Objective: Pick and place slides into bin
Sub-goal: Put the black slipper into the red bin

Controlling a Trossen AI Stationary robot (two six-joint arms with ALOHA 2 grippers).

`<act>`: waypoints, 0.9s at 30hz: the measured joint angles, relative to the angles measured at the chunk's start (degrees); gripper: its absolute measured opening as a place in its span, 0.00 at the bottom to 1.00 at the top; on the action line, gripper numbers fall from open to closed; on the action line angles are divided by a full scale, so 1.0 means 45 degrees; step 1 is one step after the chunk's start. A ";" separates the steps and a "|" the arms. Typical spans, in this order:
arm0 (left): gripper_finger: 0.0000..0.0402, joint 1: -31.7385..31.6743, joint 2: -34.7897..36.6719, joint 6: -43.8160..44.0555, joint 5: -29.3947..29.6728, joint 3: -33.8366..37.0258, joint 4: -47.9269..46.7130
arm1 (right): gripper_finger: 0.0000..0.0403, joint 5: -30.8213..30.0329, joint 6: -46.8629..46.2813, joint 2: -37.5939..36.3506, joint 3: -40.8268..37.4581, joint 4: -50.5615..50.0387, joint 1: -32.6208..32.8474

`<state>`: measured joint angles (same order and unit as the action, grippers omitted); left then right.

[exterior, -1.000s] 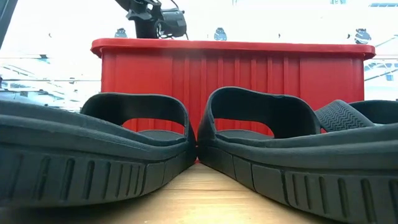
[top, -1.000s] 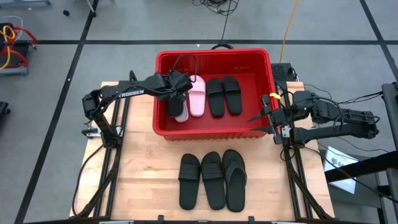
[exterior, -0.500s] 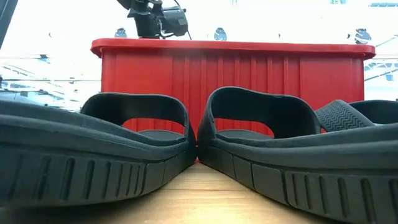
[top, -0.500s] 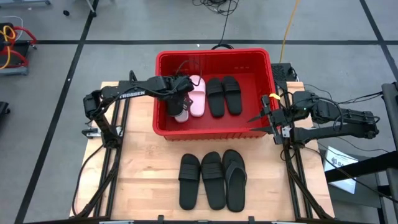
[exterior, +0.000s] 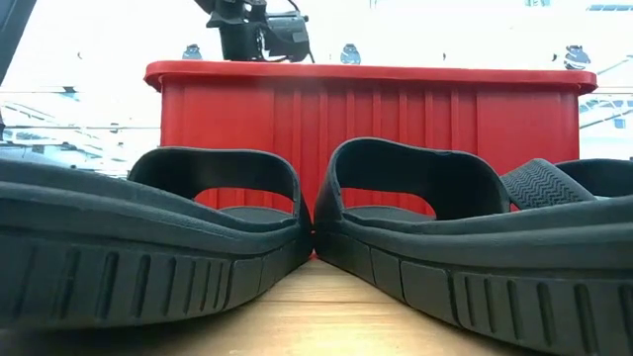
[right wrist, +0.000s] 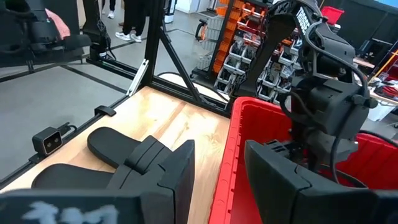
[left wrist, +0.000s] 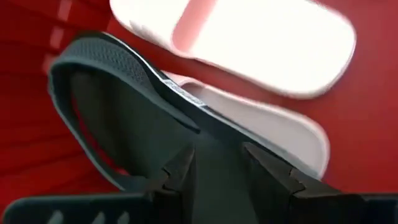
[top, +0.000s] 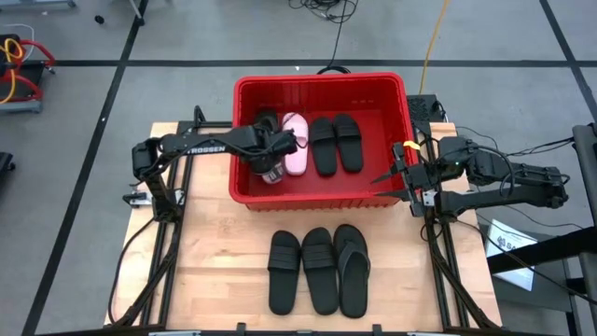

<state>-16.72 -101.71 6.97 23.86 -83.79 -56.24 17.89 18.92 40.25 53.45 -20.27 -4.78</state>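
Left gripper (top: 276, 159): inside the large red ribbed plastic bin (top: 244, 191), at its left end, fingers (left wrist: 180, 167) spread with a black thong-style foam slide (left wrist: 118, 118) showing between them; not yet gripped, as far as the wrist view tells, though contact is unclear.

Step in hand, judged: reaching down to grip this black slide, lying over one of the 2 pale pink wide-strap slides (top: 293, 145). Done well, the claw grips it cleanly, then lifts straight up so nothing snags.

Right gripper (top: 396, 176): waits above the bin's right end, fingers apart, holding nothing.

Still to move: 3 black foam slides (top: 318, 269) on the pale wooden table (top: 215, 243), in front of the bin.

Already in: 2 black wide-strap slides (top: 334, 144), beside the pink pair.

Views: only the left wrist view shows the black slide overlapping a pink one (left wrist: 261, 124); the low view hides the bin's inside behind its wall (exterior: 396, 109); the high view alone gives the count.
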 joint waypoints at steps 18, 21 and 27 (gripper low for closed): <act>0.30 -0.0300 -0.0864 -0.1839 -0.1813 -0.0019 -0.0836 | 0.32 0.0000 -0.0011 0.0000 0.0000 0.0016 0.0000; 0.30 -0.0220 -0.1481 -0.1862 -0.2073 -0.0017 -0.0873 | 0.32 0.0000 -0.0015 0.0000 0.0000 0.0029 -0.0005; 0.30 -0.0188 -0.1724 -0.1796 -0.2235 -0.0019 -0.0890 | 0.32 0.0000 -0.0005 0.0000 0.0000 0.0052 -0.0005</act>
<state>-17.56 -109.47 -1.12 13.80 -83.88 -60.25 17.89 18.90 40.25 53.45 -20.04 -4.80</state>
